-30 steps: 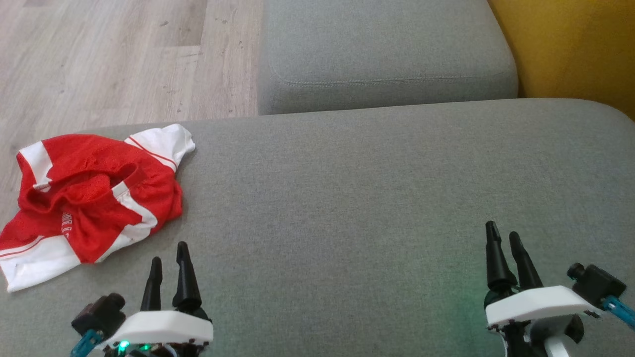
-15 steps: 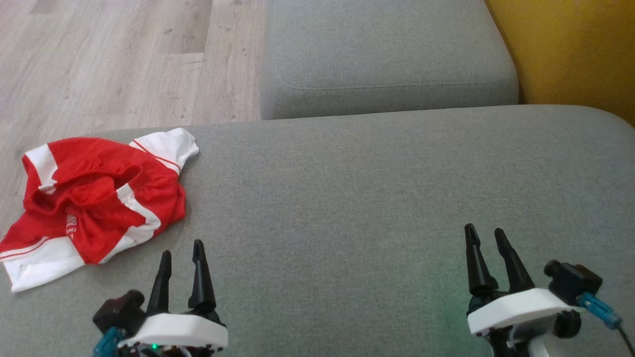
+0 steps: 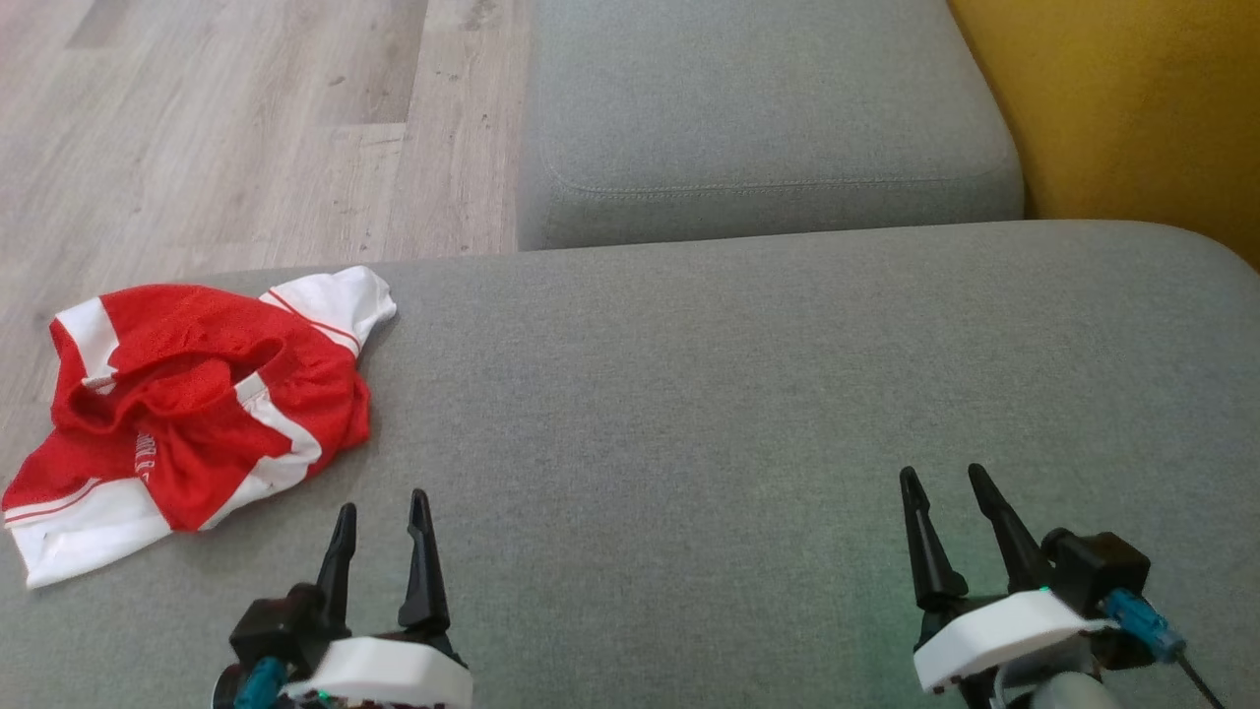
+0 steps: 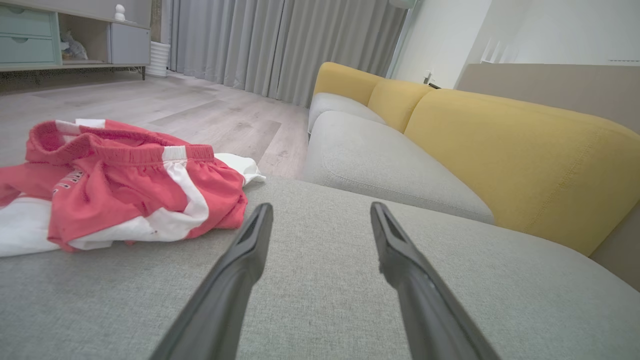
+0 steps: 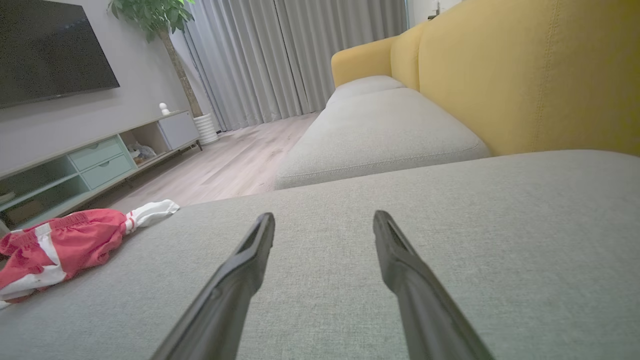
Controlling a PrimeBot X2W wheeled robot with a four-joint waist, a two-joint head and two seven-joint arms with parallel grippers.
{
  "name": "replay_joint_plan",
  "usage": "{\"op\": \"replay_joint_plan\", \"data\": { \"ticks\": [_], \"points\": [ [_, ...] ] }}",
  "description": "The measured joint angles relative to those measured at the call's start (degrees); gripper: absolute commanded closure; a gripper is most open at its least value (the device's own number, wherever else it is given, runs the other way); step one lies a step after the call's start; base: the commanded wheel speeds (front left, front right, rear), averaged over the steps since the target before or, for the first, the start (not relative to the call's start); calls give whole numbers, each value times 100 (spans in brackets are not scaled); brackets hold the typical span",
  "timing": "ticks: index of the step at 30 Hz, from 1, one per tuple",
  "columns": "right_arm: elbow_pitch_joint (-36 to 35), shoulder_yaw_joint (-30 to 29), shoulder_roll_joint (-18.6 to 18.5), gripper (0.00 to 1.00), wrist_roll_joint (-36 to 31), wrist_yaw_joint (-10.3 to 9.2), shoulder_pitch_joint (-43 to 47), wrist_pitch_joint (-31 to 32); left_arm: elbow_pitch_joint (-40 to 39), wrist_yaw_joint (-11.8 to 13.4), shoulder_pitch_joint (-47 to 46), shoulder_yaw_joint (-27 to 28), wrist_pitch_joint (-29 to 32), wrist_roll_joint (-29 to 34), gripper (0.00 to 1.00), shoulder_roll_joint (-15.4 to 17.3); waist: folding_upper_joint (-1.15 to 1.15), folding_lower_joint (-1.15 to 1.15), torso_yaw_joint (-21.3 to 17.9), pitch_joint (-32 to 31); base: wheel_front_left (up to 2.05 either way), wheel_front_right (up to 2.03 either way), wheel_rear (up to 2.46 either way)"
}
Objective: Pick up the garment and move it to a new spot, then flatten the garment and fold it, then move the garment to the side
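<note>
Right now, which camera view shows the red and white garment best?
The head view: it looks down on nearly the whole garment, crumpled at the left end of the grey cushion. The left wrist view shows it close but side-on, cut at the frame edge. The right wrist view shows it small and far.

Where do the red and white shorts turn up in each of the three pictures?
Head view: shorts at the left edge, mid-height.
Left wrist view: shorts on the left, mid-height.
Right wrist view: shorts at lower left.
Shared landmark: yellow sofa back, on the right in all three.
</note>
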Motion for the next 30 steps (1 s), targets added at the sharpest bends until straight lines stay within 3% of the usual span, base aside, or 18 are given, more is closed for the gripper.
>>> {"op": "replay_joint_plan", "data": {
  "ticks": [21, 30],
  "points": [
    [192, -201, -2, 0, -1289, 0, 4, -353, 153, 157, -3, -129, -352, 1305, 0, 5, 0, 0, -23, -149, 0, 0, 0],
    [288, -277, -2, 0, -1289, 0, 3, -353, 237, 255, -3, -132, -366, 1325, 0, 8, 0, 0, -19, -141, 0, 0, 0]
  ]
}}
